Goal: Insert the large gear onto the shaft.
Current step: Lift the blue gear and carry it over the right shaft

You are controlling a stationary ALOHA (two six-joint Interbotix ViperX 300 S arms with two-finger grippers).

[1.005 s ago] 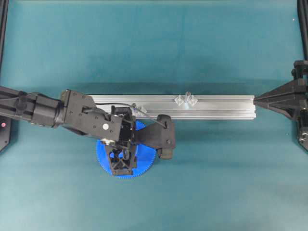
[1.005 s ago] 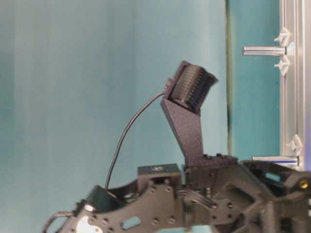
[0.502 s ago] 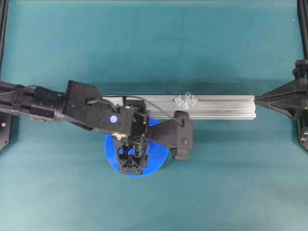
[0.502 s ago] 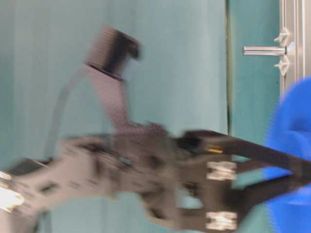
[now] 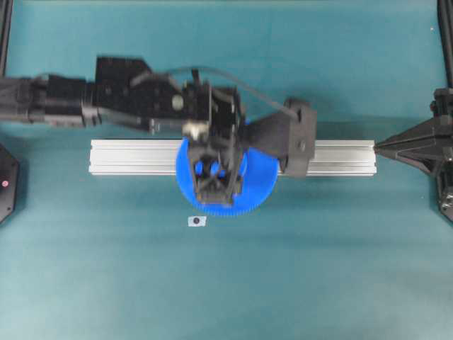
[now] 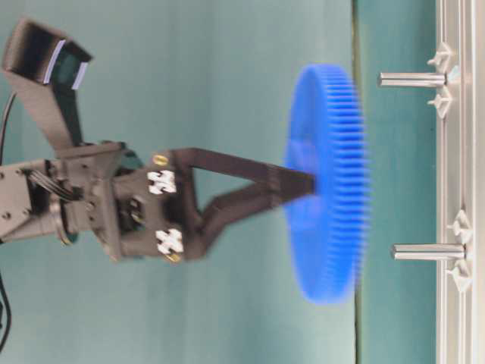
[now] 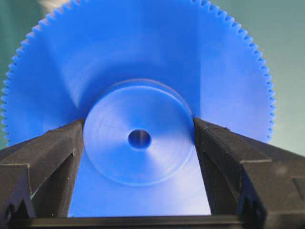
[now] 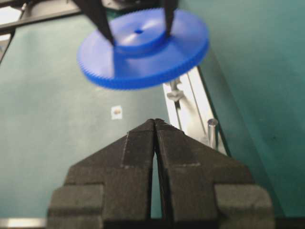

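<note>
Teal table [image 5: 340, 269]: alu rail [image 5: 127, 157], small tag [image 5: 197, 221]

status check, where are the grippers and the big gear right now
Left gripper shut on the large gear's hub, gear held in the air above the rail. Right gripper shut, empty, parked at the rail's end. Shaft bare, nothing blocking it.

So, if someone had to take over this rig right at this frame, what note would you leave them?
Left end effector: shut on the large gear, fingers clamped on its raised hub, disc held in the air above the aluminium rail.
Right end effector: shut, empty, parked at the rail's end.
Two shafts stand on the rail; the gear sits on neither.
Done: gear picked up and carried over the rail.
Left: line the centre hole up with a shaft, lower, release.
</note>
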